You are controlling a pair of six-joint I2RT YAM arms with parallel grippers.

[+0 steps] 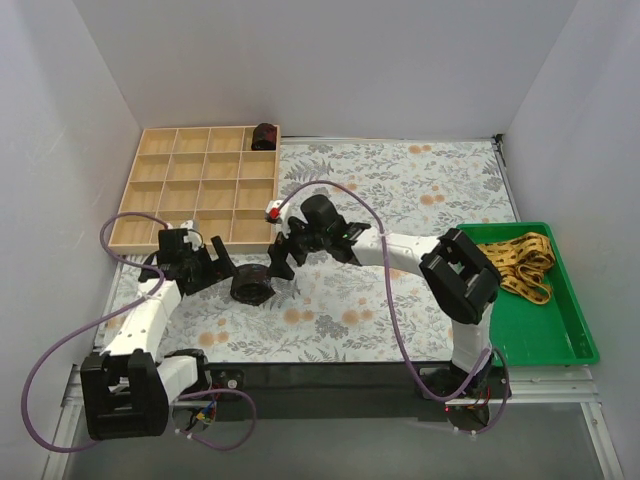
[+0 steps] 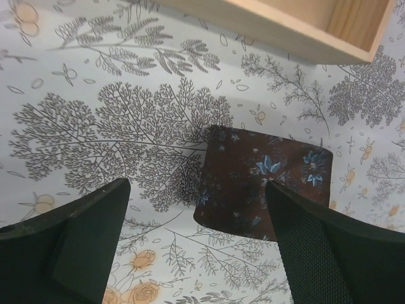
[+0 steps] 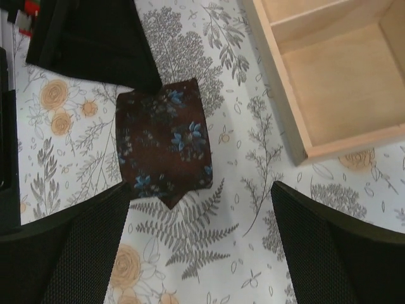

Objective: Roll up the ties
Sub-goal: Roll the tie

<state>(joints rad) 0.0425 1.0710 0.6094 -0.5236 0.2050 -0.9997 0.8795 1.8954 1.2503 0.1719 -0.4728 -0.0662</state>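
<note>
A dark maroon tie with small blue flowers (image 1: 252,284) lies rolled into a bundle on the floral mat between both grippers. My left gripper (image 1: 222,268) is open just left of it. In the left wrist view the bundle (image 2: 262,183) lies between the fingers of the gripper (image 2: 197,193), close to the right one, not gripped. My right gripper (image 1: 283,250) is open just above and right of it. In the right wrist view the bundle (image 3: 164,142), pointed tip toward me, lies ahead of the gripper (image 3: 201,193). Another dark rolled tie (image 1: 264,136) sits in the wooden tray. A yellow tie (image 1: 520,262) lies in the green tray.
The wooden compartment tray (image 1: 165,190) stands at the back left, its near corner close to the right gripper (image 3: 297,152). The green tray (image 1: 560,335) sits at the right edge. Purple cables (image 1: 350,195) loop over the mat. White walls enclose the table.
</note>
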